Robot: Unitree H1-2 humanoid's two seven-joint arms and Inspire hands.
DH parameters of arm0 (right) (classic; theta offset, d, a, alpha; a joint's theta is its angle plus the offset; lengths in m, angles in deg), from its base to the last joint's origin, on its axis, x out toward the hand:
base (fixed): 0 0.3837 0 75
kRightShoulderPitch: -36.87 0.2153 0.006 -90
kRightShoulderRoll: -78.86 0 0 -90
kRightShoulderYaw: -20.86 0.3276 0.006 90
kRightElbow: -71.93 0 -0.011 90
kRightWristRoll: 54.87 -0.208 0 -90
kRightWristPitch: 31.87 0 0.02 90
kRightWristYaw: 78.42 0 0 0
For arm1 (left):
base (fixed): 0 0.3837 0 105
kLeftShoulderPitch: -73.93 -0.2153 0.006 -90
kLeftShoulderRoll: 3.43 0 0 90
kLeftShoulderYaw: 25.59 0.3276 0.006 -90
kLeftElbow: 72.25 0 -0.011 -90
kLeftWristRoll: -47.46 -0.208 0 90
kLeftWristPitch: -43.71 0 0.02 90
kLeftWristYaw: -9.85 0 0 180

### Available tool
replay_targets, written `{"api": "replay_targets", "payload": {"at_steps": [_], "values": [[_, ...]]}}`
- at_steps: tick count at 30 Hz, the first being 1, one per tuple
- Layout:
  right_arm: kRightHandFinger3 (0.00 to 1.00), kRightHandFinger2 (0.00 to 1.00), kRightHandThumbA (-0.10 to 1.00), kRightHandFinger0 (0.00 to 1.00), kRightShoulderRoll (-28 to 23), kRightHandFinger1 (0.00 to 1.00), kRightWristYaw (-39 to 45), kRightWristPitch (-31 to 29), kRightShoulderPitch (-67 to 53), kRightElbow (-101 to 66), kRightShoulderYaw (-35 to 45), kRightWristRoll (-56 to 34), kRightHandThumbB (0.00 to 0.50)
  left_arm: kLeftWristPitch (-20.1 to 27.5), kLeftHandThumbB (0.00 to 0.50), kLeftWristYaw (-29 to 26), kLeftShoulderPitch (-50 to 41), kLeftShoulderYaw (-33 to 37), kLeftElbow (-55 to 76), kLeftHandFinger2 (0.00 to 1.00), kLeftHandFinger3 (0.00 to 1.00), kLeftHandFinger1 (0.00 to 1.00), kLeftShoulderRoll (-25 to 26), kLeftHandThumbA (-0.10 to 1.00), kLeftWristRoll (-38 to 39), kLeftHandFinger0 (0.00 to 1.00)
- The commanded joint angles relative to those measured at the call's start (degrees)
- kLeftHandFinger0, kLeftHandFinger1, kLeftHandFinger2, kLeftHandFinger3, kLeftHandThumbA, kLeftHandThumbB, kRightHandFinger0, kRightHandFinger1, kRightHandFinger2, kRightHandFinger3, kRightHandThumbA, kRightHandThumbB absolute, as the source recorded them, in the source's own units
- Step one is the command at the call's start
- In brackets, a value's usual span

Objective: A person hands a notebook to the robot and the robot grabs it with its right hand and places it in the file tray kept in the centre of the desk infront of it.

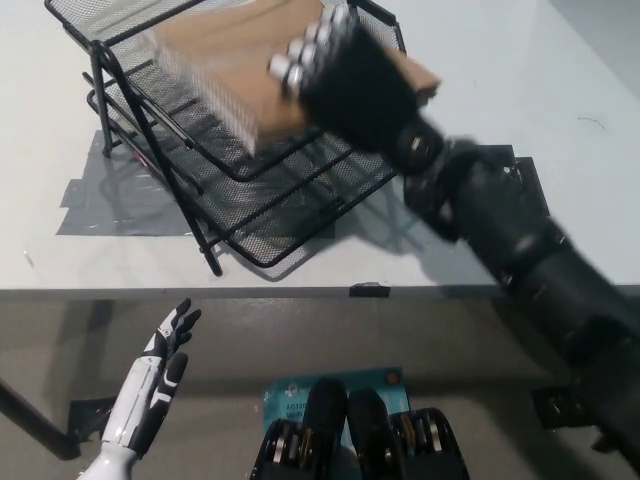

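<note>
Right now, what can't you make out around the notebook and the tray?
- Head view: the notebook is motion-blurred, and the right hand covers its near end, so the grip is unclear.
- The file tray has its far rim cut off by the top edge.
- The left hand rests below the desk edge, its arm cut off.

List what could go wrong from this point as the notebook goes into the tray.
1. The notebook is still held tilted above the top tier of the file tray, one corner overhanging the right rim; released now, it might slide off.
2. The right hand could press on the light wire tray, which may shift or tip.
The left hand rests open below the desk edge, no help.
</note>
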Motion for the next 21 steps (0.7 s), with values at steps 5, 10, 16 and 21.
{"api": "replay_targets", "payload": {"at_steps": [5, 10, 16, 21], "values": [[0.00, 0.00, 0.47, 0.00, 2.1, 0.00, -8.3, 4.9, 0.6, 6.5, -7.2, 0.4, 0.000, 0.3, 0.318, 0.3, 1.3, 0.1, 1.5, 0.98, 1.00, 1.00, 0.2, 1.00, -0.6, 1.00], [0.00, 0.00, 0.44, 0.00, 1.7, 0.00, -8.4, 6.7, -0.5, 6.2, -11.7, 2.4, 0.000, 0.4, 0.316, 0.2, 1.4, 0.2, 1.6, 0.96, 1.00, 1.00, 0.3, 1.00, -1.0, 1.00], [0.02, 0.00, 0.48, 0.00, 0.9, 0.00, -8.4, 6.3, 0.1, 6.4, -14.6, 1.7, 0.016, 0.1, 0.320, 0.4, 1.6, 0.2, 1.6, 0.94, 1.00, 1.00, 0.4, 1.00, -1.0, 1.00], [0.01, 0.00, 0.55, 0.00, 0.6, 0.00, -8.4, 6.3, 1.2, 6.3, -14.9, -0.1, 0.057, -0.3, 0.327, 0.6, 1.9, 0.3, 1.5, 0.94, 1.00, 1.00, 0.4, 1.00, -1.0, 1.00]]}}
